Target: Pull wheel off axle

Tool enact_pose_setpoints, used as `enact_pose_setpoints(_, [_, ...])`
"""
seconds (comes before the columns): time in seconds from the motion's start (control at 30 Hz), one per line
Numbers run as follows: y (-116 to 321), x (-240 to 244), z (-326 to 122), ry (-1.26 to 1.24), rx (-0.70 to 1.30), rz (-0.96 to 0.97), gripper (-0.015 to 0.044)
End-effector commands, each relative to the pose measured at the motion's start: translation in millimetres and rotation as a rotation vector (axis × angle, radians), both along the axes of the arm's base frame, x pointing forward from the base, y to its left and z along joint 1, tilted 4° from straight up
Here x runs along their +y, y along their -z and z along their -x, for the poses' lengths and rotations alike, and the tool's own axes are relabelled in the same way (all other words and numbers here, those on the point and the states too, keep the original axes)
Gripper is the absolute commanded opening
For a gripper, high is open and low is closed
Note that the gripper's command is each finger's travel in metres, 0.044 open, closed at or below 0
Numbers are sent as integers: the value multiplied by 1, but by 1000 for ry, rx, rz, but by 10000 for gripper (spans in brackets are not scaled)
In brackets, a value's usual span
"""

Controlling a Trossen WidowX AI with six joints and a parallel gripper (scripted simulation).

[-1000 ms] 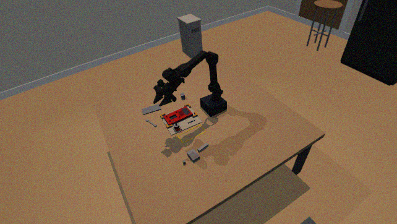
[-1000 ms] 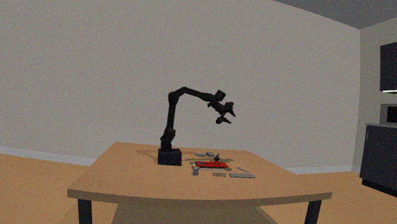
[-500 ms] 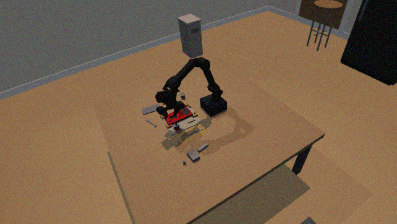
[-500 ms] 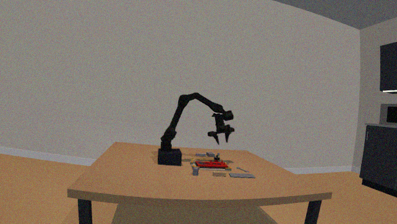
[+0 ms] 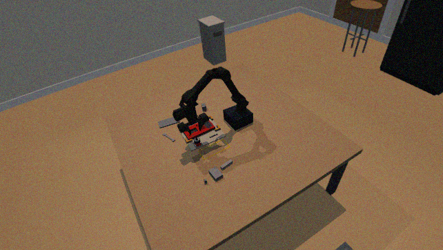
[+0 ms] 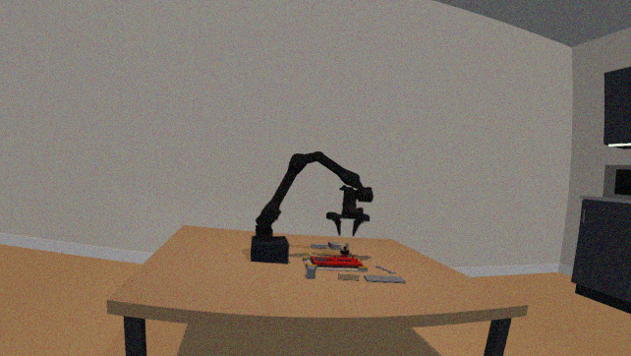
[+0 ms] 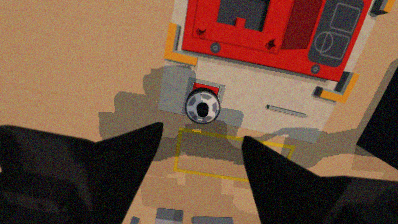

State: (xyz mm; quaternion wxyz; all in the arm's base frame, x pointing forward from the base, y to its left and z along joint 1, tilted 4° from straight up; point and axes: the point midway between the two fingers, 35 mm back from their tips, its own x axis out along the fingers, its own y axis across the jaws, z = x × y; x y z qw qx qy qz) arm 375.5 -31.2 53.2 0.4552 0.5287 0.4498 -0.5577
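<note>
Wheel [image 7: 202,106] sits on its axle below your gripper [image 7: 200,145], jaws apart and empty: you're approaching, so descend and straddle its rim next.

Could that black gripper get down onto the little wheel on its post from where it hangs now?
Probably yes. The gripper hangs open and empty above the table, and the wheel sits on its axle just ahead of the fingers, its top uncovered. The red board lies close by, beyond the wheel.
</note>
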Motion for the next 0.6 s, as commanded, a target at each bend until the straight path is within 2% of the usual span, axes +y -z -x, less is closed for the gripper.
enact_pose_setpoints(0.0, [2,0,-3,8,6,-5,300])
enact_pose_setpoints(0.4, [71,-2,1,8,6,-4,300])
enact_pose_setpoints(0.57, [76,-2,2,8,6,-4,300])
